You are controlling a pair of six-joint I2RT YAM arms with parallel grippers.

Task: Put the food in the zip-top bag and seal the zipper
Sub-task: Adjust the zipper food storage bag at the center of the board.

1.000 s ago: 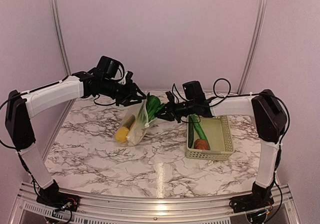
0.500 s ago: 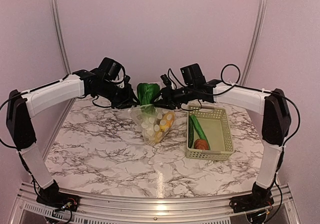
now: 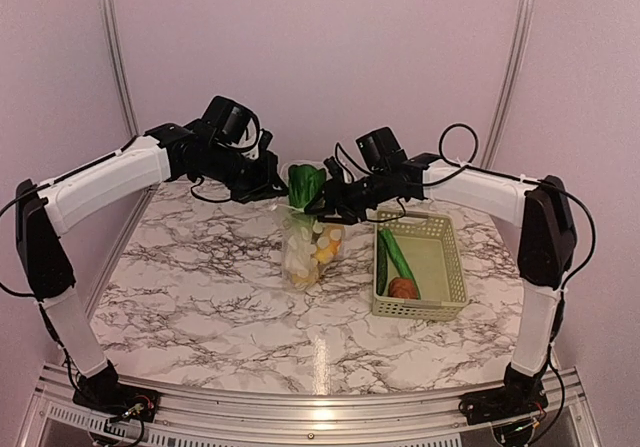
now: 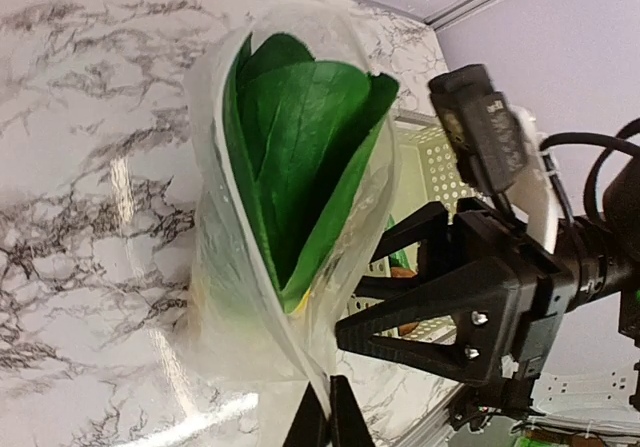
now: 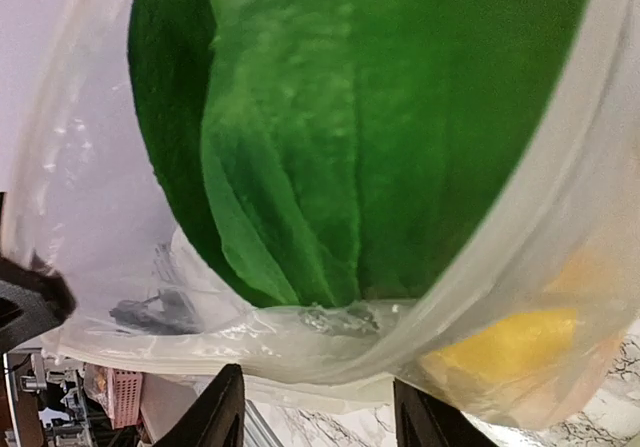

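The clear zip-top bag (image 3: 303, 255) hangs upright between my two grippers, above the marble table. Green bok choy (image 3: 305, 181) sticks out of its open mouth, and yellow food (image 3: 326, 250) lies lower inside. My left gripper (image 3: 277, 189) is shut on the bag's rim; in the left wrist view its tips (image 4: 327, 389) pinch the zipper strip (image 4: 279, 321) beside the bok choy (image 4: 300, 157). My right gripper (image 3: 322, 203) stands open at the opposite side of the mouth. In its wrist view the gripper (image 5: 320, 402) has the rim just ahead, with bok choy (image 5: 380, 117) and a yellow piece (image 5: 500, 352) behind the plastic.
A pale green slotted basket (image 3: 447, 267) sits on the table at the right, holding a cucumber (image 3: 394, 252) and a brown round item (image 3: 403, 288). The back wall stands close behind both arms. Aluminium posts frame the table's far corners.
The bag still hangs between my grippers with the bok choy in its mouth. My right gripper opened and let go; my left gripper shut on the rim.
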